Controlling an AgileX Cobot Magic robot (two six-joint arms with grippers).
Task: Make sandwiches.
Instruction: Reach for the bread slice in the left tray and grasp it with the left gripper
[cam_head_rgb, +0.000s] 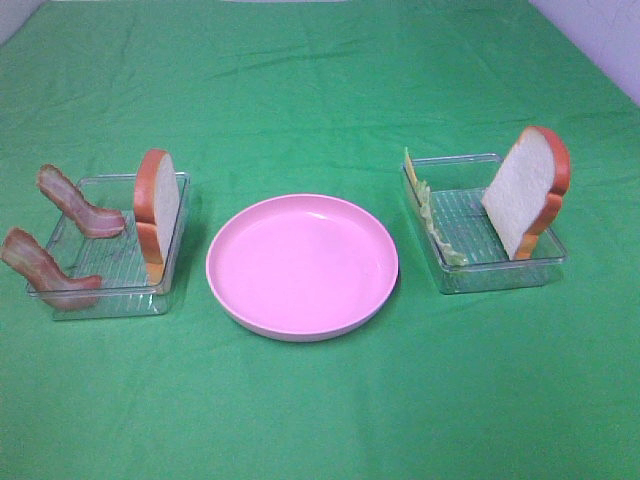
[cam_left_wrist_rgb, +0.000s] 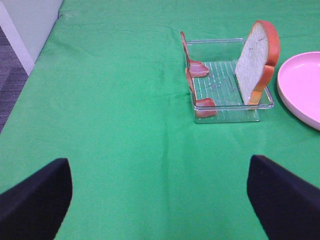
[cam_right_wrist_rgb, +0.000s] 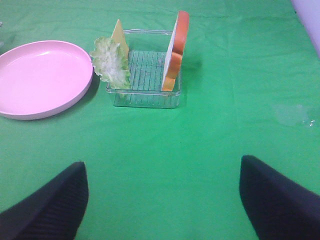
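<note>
The left end effector (cam_left_wrist_rgb: 160, 200) and the right end effector (cam_right_wrist_rgb: 160, 200) are both seen with fingers spread wide and nothing between them. Well ahead of the left one, a white toy bread slice with orange-brown crust (cam_left_wrist_rgb: 254, 57) and two reddish-brown toy bacon strips (cam_left_wrist_rgb: 199, 68) are propped in a clear ribbed plastic tray (cam_left_wrist_rgb: 227, 114). Well ahead of the right, a second crusted bread slice (cam_right_wrist_rgb: 175, 50), a ruffled pale green lettuce leaf (cam_right_wrist_rgb: 111, 62) and a thin yellow cheese square (cam_right_wrist_rgb: 120, 35) lean in a second clear tray (cam_right_wrist_rgb: 145, 99). All are judged light, stiff and probably slick — best pinched across an upstanding top edge.

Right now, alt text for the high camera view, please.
A pink plate sits on green cloth between two clear trays. The left tray holds two bacon strips and a bread slice; the right tray holds lettuce, cheese and a second bread slice.
</note>
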